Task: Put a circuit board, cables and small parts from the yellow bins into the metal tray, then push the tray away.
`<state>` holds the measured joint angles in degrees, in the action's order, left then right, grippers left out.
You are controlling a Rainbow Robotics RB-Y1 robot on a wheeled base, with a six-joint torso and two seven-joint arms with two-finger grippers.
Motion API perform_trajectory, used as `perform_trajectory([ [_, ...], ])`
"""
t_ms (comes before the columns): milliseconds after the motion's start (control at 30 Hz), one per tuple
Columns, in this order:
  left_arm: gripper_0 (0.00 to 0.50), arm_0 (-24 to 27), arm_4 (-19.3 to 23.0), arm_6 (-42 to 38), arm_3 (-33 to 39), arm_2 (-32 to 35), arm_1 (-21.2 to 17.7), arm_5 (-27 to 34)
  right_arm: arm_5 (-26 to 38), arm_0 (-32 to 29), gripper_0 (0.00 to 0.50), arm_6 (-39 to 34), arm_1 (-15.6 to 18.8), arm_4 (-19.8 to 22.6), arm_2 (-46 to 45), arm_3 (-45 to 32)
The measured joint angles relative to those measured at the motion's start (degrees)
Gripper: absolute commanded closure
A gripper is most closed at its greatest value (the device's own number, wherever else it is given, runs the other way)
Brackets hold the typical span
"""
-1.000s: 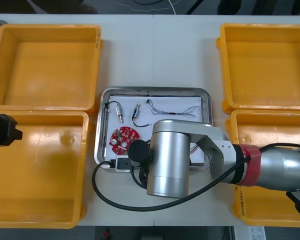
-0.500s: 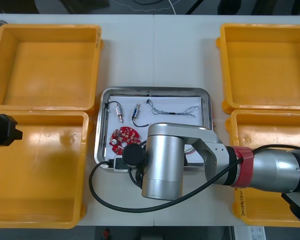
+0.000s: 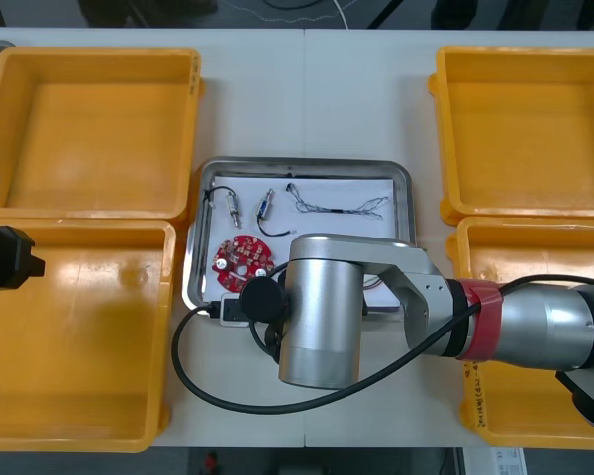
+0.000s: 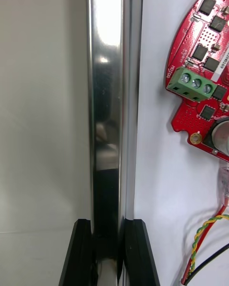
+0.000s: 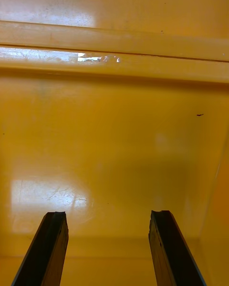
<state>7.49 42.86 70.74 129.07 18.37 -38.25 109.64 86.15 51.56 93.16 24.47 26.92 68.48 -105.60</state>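
Right gripper (image 4: 109, 231) at the near rim of the metal tray (image 3: 302, 165), fingers (image 4: 80, 248) pinched on the thin steel edge. This hold seems suited to shoving the tray rather than lifting it. Left gripper (image 5: 107, 219), fingers spread wide on nothing, hangs over the near left yellow bin (image 3: 79, 336), out of the way. On the tray's white lining the circuit board (image 3: 240, 264) lies nearest, with the red and yellow cable (image 4: 205, 238) beside it. Farther in are black cables (image 3: 218, 210) with small metal parts (image 3: 267, 204) and the blue and white cable (image 3: 337, 208). Loading looks complete, and the push would run toward the far bench (image 3: 307, 89).
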Motion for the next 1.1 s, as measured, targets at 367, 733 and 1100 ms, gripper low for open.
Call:
perform_trajectory([
  [367, 0.000, 0.0, 0.0, 0.0, 0.0, 0.0, 0.0, 0.0, -4.6, 4.5, 0.500, 0.0, 1.1, -0.3, 0.0, 3.8],
  [733, 0.000, 0.0, 0.0, 0.0, 0.0, 0.0, 0.0, 0.0, -6.4, 10.2, 0.500, 0.0, 1.6, -0.3, 0.0, 8.5],
  [1100, 0.000, 0.0, 0.0, 0.0, 0.0, 0.0, 0.0, 0.0, -11.9, 12.7, 0.500, 0.0, 1.6, -0.3, 0.0, 14.3],
])
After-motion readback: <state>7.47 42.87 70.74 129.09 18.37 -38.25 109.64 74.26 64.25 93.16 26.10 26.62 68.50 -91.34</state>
